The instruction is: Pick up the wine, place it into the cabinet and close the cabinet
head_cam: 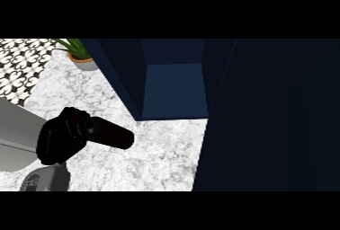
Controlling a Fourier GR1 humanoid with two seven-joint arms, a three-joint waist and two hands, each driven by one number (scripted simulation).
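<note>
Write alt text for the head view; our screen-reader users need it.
The left hand grips a dark wine bottle above the marble counter, beside an open dark blue cabinet whose door fills the right. A potted plant stands behind.

Matt dark wine bottle point(109, 133), mottled white marble-looking counter point(159, 152), smooth matt navy cabinet point(174, 87) panels.

A kitchen; marble counter point(153, 152), navy cabinet point(174, 85), patterned tile floor point(20, 63), potted plant point(79, 54).
</note>
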